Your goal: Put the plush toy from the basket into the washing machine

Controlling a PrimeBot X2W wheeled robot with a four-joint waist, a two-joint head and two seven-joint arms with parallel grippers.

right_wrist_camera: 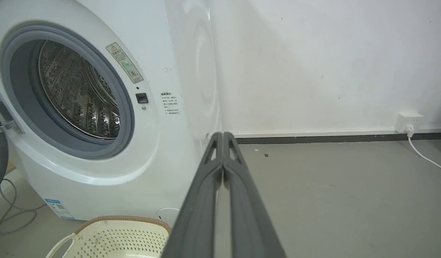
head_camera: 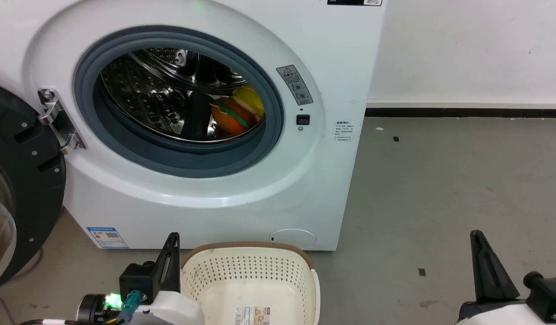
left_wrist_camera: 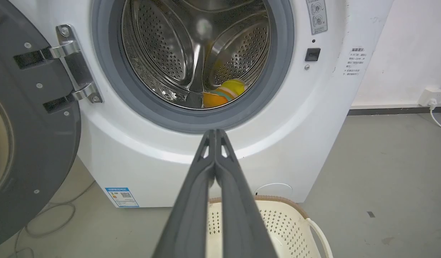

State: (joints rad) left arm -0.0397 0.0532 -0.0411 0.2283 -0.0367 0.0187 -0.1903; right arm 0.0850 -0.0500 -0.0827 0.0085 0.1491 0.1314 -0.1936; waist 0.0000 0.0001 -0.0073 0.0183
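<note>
Yellow-orange plush toy [head_camera: 236, 115] lies inside the drum [head_camera: 142, 99] of the washing machine [head_camera: 214, 198], well apart from both grippers; left gripper [left_wrist_camera: 215, 132] and right gripper [right_wrist_camera: 223, 134] point forward, fingers pressed together, empty.

The big white front-loading washing machine [head_camera: 214, 189] has its round hole with a grey rubber rim [head_camera: 169, 155] wide open. Inside the machine, the shiny steel drum [head_camera: 142, 90] has lots of room. The small yellow and orange plush toy [head_camera: 235, 115] lies low on its right side. The black round door [head_camera: 16, 180] hangs open left of the machine, and its silver metal hinge [head_camera: 56, 119] sticks out beside the hole. The cream plastic basket with a brown rim [head_camera: 248, 271] stands right in front of the machine, below the hole. Right of the machine, the grey floor [head_camera: 440, 189] is open up to the white wall [head_camera: 463, 45].
</note>
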